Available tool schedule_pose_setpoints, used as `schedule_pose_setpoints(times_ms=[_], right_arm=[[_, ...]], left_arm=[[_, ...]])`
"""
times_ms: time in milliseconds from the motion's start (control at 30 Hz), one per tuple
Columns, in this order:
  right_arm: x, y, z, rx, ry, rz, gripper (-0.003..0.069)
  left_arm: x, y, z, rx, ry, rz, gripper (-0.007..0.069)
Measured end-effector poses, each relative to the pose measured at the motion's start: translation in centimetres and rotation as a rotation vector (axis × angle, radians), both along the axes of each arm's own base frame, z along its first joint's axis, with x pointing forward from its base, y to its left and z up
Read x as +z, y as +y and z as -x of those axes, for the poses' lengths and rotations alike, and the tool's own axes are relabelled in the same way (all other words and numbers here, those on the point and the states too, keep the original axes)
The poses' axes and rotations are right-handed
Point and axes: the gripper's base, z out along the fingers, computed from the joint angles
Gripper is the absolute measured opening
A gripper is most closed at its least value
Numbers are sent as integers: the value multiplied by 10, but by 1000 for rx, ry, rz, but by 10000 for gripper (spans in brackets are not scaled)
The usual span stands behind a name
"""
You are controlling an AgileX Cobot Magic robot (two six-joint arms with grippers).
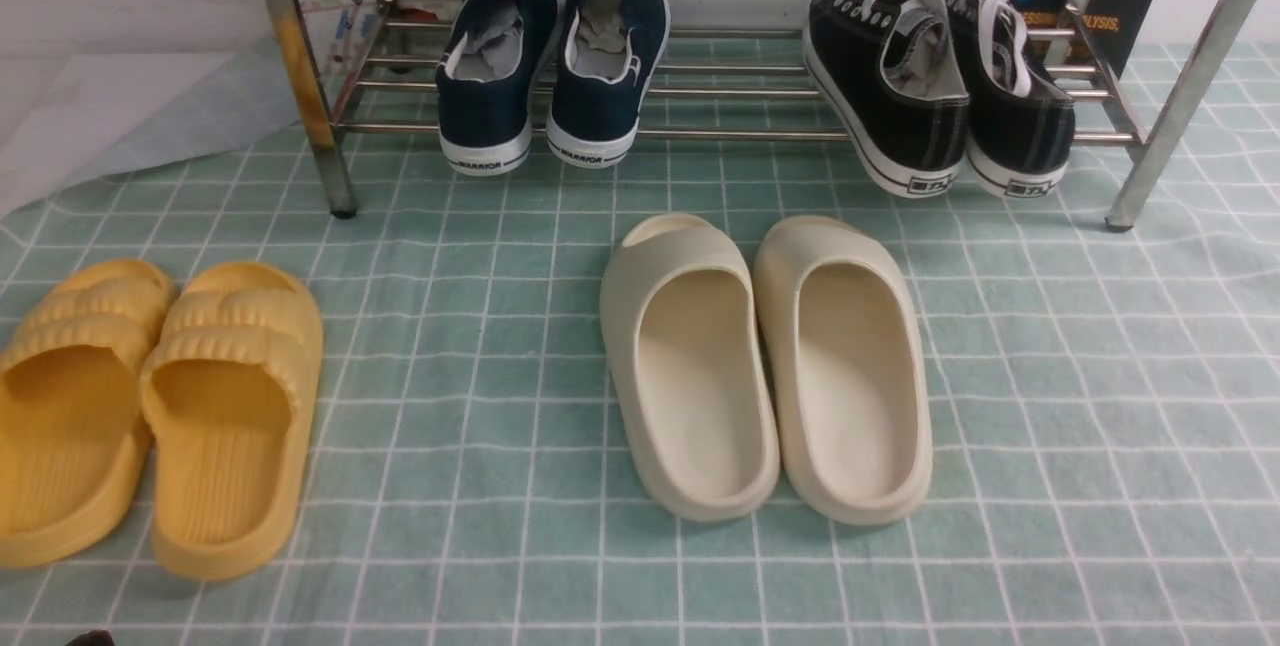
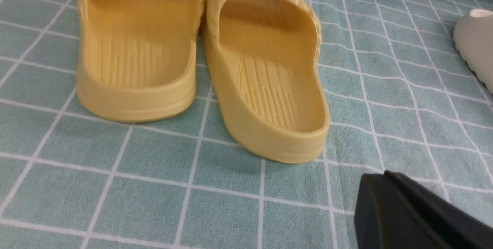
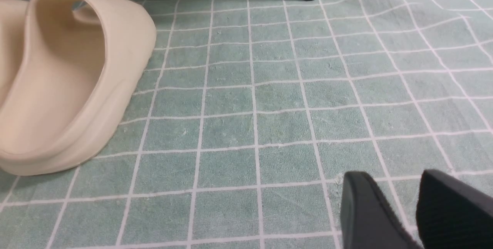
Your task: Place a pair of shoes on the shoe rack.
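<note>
We see the navy canvas sneakers [image 1: 553, 66] racked, heels overhanging the shoe rack [image 1: 300, 66] front rail; a nudge could tip them. Our left gripper [image 2: 389, 187] is together, right gripper [image 3: 400, 202] apart, both empty.

We can read "WARRIOR" on the white heel soles of both navy sneakers [image 1: 550, 66], plus part of a word, "LYSIS," on the dark box [image 1: 1120, 6] behind the rack; the black sneakers' [image 1: 940, 86] heel tags are too small to read.
</note>
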Motion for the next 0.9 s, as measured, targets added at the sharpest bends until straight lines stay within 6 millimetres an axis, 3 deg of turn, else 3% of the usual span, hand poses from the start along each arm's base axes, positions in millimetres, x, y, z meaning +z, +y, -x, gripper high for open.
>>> schedule_pose_setpoints(times_ms=[900], right_arm=[[0, 0, 0, 0, 0, 0, 239]], left_arm=[[0, -1, 0, -35, -4, -53, 19]])
